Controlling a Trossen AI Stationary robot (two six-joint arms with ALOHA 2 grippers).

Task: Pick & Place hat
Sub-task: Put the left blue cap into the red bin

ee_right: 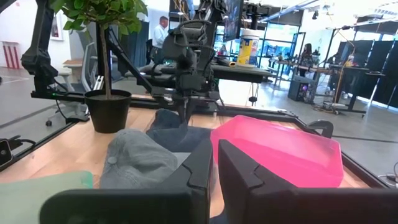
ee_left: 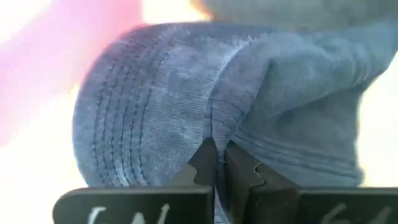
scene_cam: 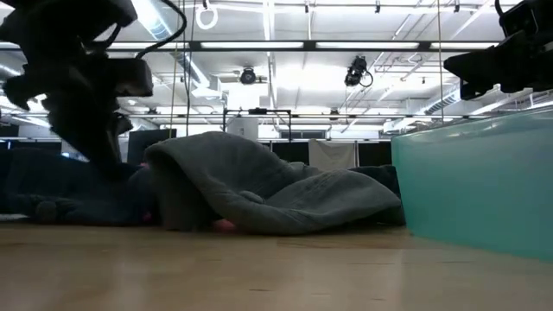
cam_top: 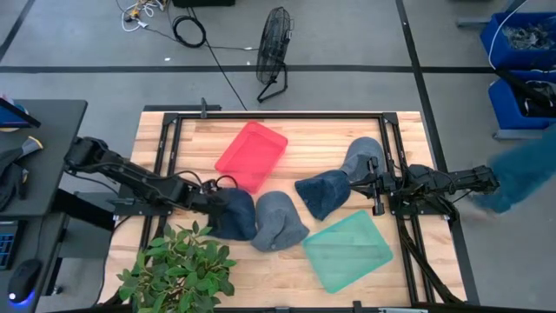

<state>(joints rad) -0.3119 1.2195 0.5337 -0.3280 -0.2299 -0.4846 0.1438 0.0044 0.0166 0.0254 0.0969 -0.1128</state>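
Note:
Several cloth hats lie on the wooden table. My left gripper (cam_top: pixel 208 202) is at the left edge of a dark blue hat (cam_top: pixel 234 216) and is shut on it; the left wrist view fills with this hat (ee_left: pixel 155 99). Beside it lies a grey-blue hat (cam_top: pixel 278 222), seen close in the low view (scene_cam: pixel 259 186). Farther right are another dark blue hat (cam_top: pixel 321 193) and a grey hat (cam_top: pixel 360 158). My right gripper (cam_top: pixel 369 186) is next to these two with its fingers shut (ee_right: pixel 214 165), and it is raised off the table in the low view. My left gripper pinches a raised fold of the dark blue hat's cloth (ee_left: pixel 214 127), next to the stitched brim, between its two fingers (ee_left: pixel 239 171). It comes from the table's left, slanting downward. The hat rests on the table, slack.
A red tray (cam_top: pixel 252 155) sits at the far middle of the table. A green tray (cam_top: pixel 347 250) sits near the near right edge and stands as a wall in the low view (scene_cam: pixel 475 181). A potted plant (cam_top: pixel 178 269) stands at the near left corner.

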